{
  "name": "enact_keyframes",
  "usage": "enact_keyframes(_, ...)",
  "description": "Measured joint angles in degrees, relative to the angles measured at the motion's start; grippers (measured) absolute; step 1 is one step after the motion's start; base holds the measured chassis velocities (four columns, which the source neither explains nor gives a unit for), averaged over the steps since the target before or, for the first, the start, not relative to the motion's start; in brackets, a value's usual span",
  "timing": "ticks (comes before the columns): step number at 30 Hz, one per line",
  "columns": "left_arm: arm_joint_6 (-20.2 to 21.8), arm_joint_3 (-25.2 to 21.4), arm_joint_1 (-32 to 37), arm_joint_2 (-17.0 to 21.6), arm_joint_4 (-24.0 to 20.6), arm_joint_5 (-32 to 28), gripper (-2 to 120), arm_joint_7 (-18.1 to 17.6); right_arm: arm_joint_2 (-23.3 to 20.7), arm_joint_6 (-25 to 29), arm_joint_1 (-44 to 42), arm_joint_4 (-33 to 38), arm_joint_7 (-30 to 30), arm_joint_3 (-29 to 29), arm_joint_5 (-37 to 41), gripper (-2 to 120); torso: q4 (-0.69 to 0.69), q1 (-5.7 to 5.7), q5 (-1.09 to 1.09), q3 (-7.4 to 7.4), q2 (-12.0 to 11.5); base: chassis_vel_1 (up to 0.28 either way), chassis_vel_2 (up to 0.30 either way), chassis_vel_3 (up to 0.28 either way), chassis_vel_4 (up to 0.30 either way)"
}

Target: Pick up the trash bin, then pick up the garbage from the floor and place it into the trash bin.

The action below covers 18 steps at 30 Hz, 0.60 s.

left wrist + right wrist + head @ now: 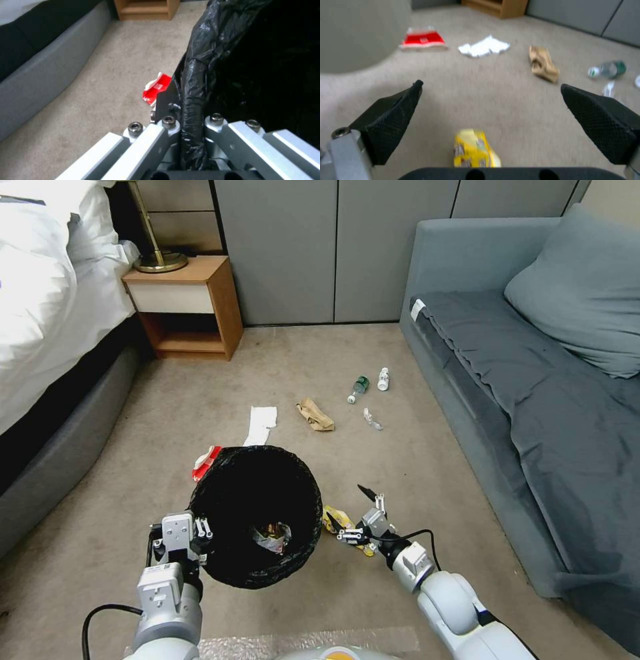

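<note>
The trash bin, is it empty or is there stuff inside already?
Not empty. The trash bin, held at its rim by the left gripper, has a crumpled wrapper lying at its bottom. How much more lies hidden, cannot tell.

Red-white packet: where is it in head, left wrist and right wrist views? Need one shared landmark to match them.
Head: red-white packet on the carpet, peeking out behind the trash bin's left rim.
Left wrist: packet on the carpet beside the bin's black bag.
Right wrist: packet on the carpet, next to the white tissue.
Shared landmark: wooden nightstand.
</note>
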Motion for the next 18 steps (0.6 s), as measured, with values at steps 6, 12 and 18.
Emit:
enact_keyframes(6, 0.05, 0.01, -0.17, 0.00, 0.33, 0.07, 0, 0.02, 1.36, 1.03, 1.69, -6.31, -1.23, 1.27, -0.47, 100, 0.00, 0.00, 0.00, 0.00, 0.00, 0.000, 0.000, 0.000, 0.000)
enact_keyframes(12, 0.06, 0.12, -0.16, 0.00, 0.56, 0.19, 0, 0.02, 2.61, 2.78, 3.25, -11.79, -1.37, 2.36, -1.62, 100, -0.01, 0.00, 0.00, 0.00, 0.00, 0.000, 0.000, 0.000, 0.000)
enact_keyframes(18, 0.04, 0.30, -0.04, -0.04, 0.57, 0.41, 0, 0.02, 3.60, 2.97, 4.68, -15.40, -0.92, 2.59, -2.52, 100, -0.01, 0.00, -0.01, 0.00, 0.00, 0.000, 0.000, 0.000, 0.000)
